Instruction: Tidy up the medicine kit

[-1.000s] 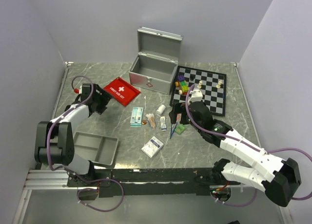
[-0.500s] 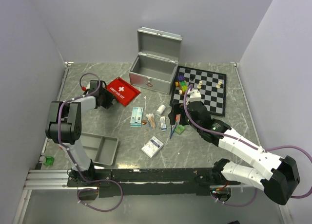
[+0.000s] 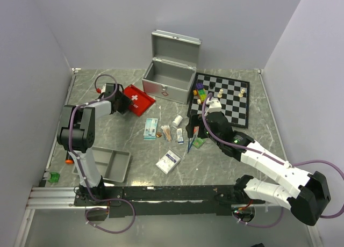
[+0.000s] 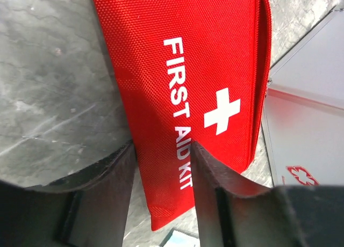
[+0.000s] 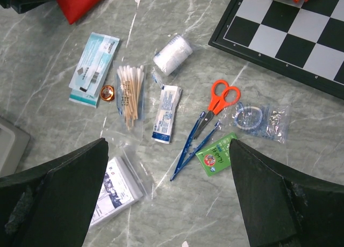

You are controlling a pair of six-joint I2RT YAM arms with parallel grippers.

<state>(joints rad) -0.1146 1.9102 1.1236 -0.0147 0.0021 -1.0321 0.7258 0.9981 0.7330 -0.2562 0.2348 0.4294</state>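
1. The medicine kit [image 3: 167,79], a silver metal case, stood at the far middle of the grey marbled worktop [image 3: 236,155] with its lid swung up and open; I could see nothing inside it from above.
2. A red pouch [image 4: 204,70] marked "FIRST AID KIT" lay flat just beside the kit's near-left corner.
3. The left arm [image 3: 88,115] reached to the pouch from the left. The left jaws were partly closed on the pouch's near end, with a finger [image 4: 105,174] against the fabric on each side.
4. The right arm [image 3: 252,153] hung over the middle of the worktop. The right jaws were spread wide and held nothing.
5. Below the right jaws lay a scatter of small supplies:
   - orange-handled scissors [image 5: 217,103] with blue tweezers [image 5: 192,150] just beside them;
   - a green packet [image 5: 216,157] near the tweezers' tips;
   - a bag of cotton swabs [image 5: 130,94], a white gauze roll [image 5: 172,55] and a small sachet [image 5: 166,114];
   - a blue-and-white packet [image 5: 94,62] to the left.
6. A chessboard [image 3: 232,103] with a few pieces sat right of the kit.
7. A shallow grey tray [image 3: 110,164] lay at the near left.
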